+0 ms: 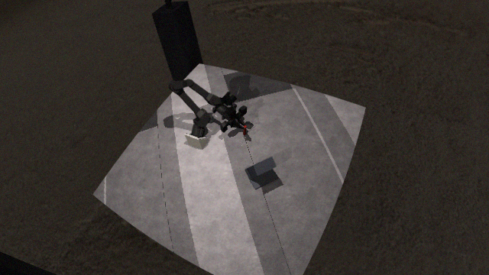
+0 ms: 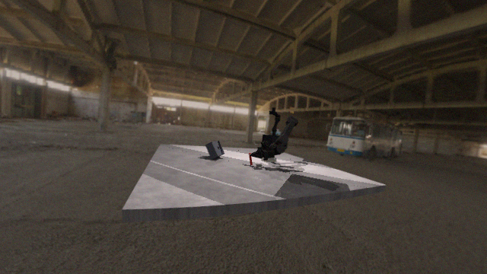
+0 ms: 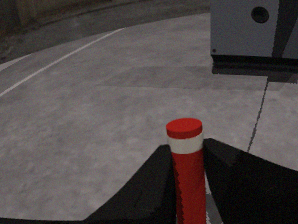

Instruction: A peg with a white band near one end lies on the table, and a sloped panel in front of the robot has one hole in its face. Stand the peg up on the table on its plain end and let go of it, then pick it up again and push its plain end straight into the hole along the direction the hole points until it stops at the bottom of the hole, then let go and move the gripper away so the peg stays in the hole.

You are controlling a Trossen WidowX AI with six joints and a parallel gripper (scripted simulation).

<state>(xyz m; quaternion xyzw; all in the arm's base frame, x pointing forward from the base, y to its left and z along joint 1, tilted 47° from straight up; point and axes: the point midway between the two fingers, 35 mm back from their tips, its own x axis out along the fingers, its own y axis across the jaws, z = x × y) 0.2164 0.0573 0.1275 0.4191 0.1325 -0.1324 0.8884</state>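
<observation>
The red peg point(image 1: 244, 131) point(image 2: 250, 160) point(image 3: 190, 187) has a white band just below its upper end. It stands nearly upright, plain end down, leaning slightly in the exterior view. My gripper point(image 1: 244, 127) point(image 2: 252, 154) point(image 3: 186, 152) is shut on the peg close below the band. The peg's lower end is at or just above the table point(image 1: 302, 153) point(image 2: 183, 183) point(image 3: 75, 135); contact cannot be told. The grey sloped panel point(image 1: 265, 166) point(image 2: 213, 150) point(image 3: 235, 35) stands apart from the peg. Its round dark hole point(image 3: 260, 15) shows in the wrist view.
The robot arm reaches over the table from its light base plate point(image 1: 196, 142). A tall dark block point(image 1: 177, 42) stands beyond the table's far corner in the top view. Shadows and painted stripes cross the table top.
</observation>
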